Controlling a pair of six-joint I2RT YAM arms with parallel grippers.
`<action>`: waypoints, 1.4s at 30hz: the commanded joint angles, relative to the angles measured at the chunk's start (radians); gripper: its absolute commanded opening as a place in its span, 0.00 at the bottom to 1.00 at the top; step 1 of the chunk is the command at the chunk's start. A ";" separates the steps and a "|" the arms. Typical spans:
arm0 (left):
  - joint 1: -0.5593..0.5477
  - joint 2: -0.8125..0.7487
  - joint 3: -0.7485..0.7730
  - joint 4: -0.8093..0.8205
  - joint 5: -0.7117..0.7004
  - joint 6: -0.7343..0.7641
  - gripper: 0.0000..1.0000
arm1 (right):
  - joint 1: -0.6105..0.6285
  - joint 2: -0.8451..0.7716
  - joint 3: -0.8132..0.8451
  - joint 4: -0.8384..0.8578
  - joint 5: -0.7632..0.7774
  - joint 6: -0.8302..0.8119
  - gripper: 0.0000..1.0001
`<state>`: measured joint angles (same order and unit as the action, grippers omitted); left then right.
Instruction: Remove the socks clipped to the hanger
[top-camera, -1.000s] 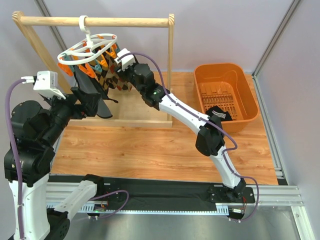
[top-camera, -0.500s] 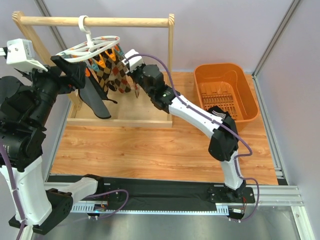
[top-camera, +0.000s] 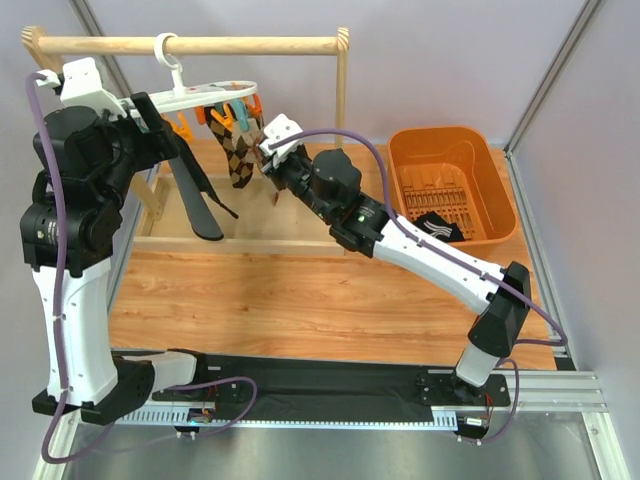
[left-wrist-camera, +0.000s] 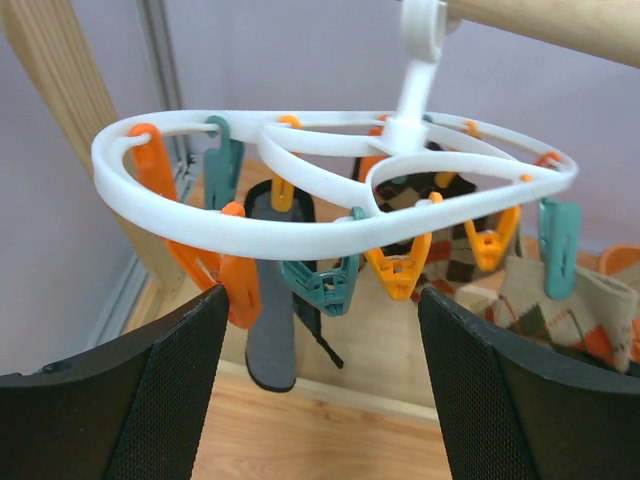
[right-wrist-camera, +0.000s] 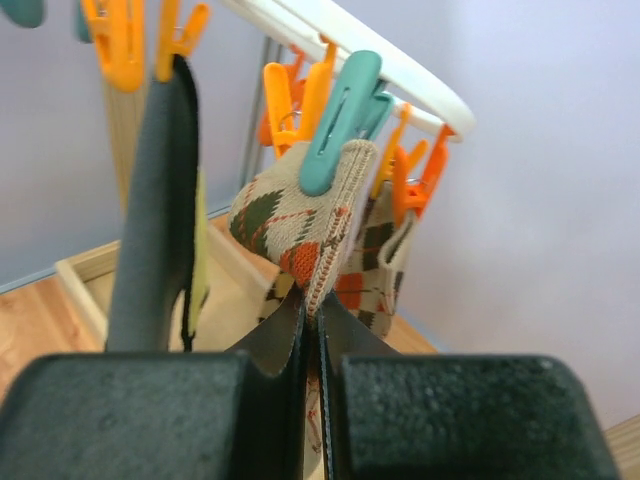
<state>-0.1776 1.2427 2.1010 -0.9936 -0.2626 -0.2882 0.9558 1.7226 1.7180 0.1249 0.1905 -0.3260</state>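
The white ring hanger (top-camera: 212, 96) hangs by its hook from the wooden rail (top-camera: 240, 44), with orange and teal clips under it. A black sock (top-camera: 196, 196) and argyle socks (top-camera: 238, 152) hang from the clips. My right gripper (top-camera: 264, 166) is shut on the upper part of an argyle sock (right-wrist-camera: 290, 215), which a teal clip (right-wrist-camera: 340, 125) still holds. My left gripper (top-camera: 163, 124) is open and empty just under the hanger's left side; in its wrist view the ring (left-wrist-camera: 300, 235) is above the open gripper (left-wrist-camera: 320, 400), and the dark sock (left-wrist-camera: 272, 330) hangs beyond.
An orange basket (top-camera: 470, 150) stands at the right with a black sock (top-camera: 437, 227) inside. The wooden frame's base tray (top-camera: 280, 228) lies under the hanger, and its uprights (top-camera: 342, 90) flank it. A second argyle sock (right-wrist-camera: 385, 260) hangs behind the gripped one.
My left arm has risen and its gripper has come up under the hanger's left side. The hanger has swung right and flatter. My right gripper has risen, holding the argyle sock.
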 joint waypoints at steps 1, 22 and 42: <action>0.036 0.011 0.051 -0.028 -0.052 0.053 0.83 | 0.034 -0.050 -0.029 0.006 -0.011 0.028 0.00; 0.302 0.195 0.136 -0.184 0.244 0.003 0.84 | 0.262 -0.029 0.049 -0.087 0.158 0.073 0.00; 0.302 -0.345 -0.732 0.173 0.768 -0.114 0.98 | 0.261 0.055 0.256 -0.261 0.196 0.292 0.00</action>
<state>0.1196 0.8959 1.4738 -0.9699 0.2829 -0.3649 1.2060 1.7679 1.9121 -0.1261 0.3706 -0.0765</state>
